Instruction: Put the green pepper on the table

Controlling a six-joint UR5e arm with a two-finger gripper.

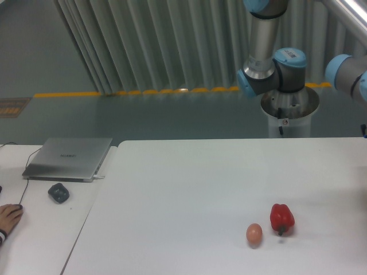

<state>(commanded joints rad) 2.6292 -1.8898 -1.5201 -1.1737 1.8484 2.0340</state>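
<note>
The green pepper is out of view. The gripper is also out of view; only the arm's grey and blue joints [274, 71] show at the upper right, running off the right edge. The table [189, 195] is a wide plain white top filling the middle and right of the camera view.
A red bell pepper [281, 218] and a small tan egg [254, 234] lie side by side, apart, at the front right of the table. On the narrower desk at left sit a shut laptop [67, 158] and a mouse [58, 192]; a person's hand [8, 217] rests at its left edge.
</note>
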